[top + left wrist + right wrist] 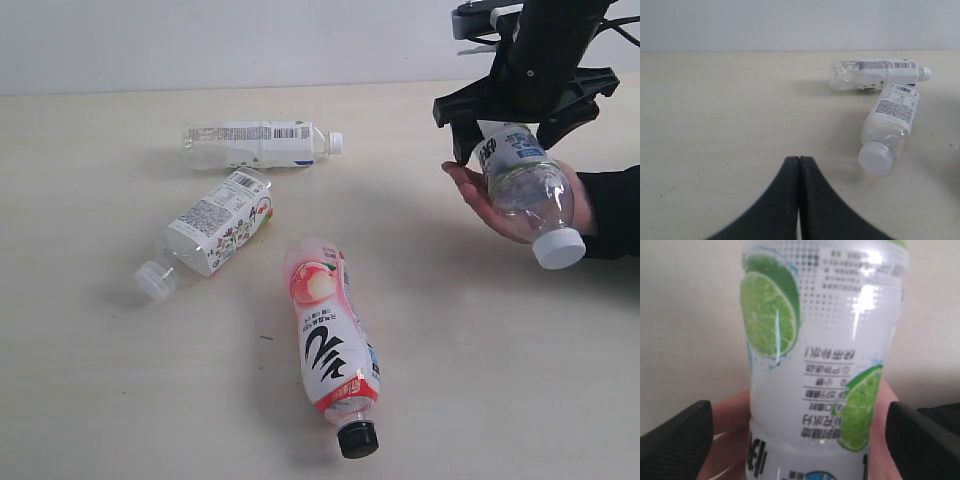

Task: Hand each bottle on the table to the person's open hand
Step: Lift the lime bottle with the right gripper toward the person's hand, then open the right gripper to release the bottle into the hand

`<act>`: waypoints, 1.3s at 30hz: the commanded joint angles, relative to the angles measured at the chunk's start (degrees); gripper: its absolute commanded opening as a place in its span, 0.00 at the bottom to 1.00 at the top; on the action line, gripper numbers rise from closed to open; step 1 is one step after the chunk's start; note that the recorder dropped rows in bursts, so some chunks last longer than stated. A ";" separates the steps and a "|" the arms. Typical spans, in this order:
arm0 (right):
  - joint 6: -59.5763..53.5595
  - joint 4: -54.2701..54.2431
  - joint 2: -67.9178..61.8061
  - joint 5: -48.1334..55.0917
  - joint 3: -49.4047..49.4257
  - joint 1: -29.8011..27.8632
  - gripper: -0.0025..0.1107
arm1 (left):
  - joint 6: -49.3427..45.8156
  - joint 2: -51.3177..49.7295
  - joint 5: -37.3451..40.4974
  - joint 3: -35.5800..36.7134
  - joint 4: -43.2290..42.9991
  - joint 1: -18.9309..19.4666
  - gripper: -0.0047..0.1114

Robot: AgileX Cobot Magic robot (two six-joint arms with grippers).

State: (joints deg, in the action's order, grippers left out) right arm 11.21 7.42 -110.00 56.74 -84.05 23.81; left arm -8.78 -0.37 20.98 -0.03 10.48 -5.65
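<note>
The green-blue labelled bottle point(525, 185) lies in the person's open hand point(478, 200), white cap toward the viewer. My right gripper point(510, 140) hangs over its base, open, jaws standing clear on either side of the bottle point(825, 365), with skin of the hand point(727, 410) showing in the gaps. Three bottles lie on the table point(120, 380): the pink-white one with a black cap point(330, 345) and two white-labelled ones point(255, 145) point(215, 230). My left gripper point(799, 162) is shut on nothing, near the white-labelled bottles point(890, 122) point(875, 74); the exterior view does not show it.
The person's black sleeve point(615, 210) enters from the right edge. A pale wall point(200, 40) runs behind the table's far edge. The right arm's black body point(545, 50) rises above the hand.
</note>
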 commanded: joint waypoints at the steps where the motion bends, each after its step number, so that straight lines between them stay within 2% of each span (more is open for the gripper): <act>1: -0.06 0.24 0.11 -0.76 -0.32 -0.29 0.89 | 0.19 0.37 -0.32 0.03 0.61 -0.27 0.04; 14: -3.08 2.15 7.94 2.29 -0.32 -0.16 0.91 | 0.19 0.37 -0.32 0.03 0.61 -0.27 0.04; 25: -8.76 -5.27 21.06 10.60 0.78 -0.16 0.90 | 0.19 0.37 -0.32 0.03 0.61 -0.27 0.04; 29: -13.09 -12.51 28.05 3.35 7.39 -0.16 0.90 | 0.19 0.37 -0.32 0.03 0.61 -0.27 0.04; 39: -15.62 -19.95 53.29 -18.66 32.90 -0.16 0.90 | 0.19 0.37 -0.32 0.03 0.61 -0.27 0.04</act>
State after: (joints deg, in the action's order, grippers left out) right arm -2.50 -10.33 -62.63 43.43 -56.39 23.81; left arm -8.78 -0.37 20.98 -0.03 10.48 -5.65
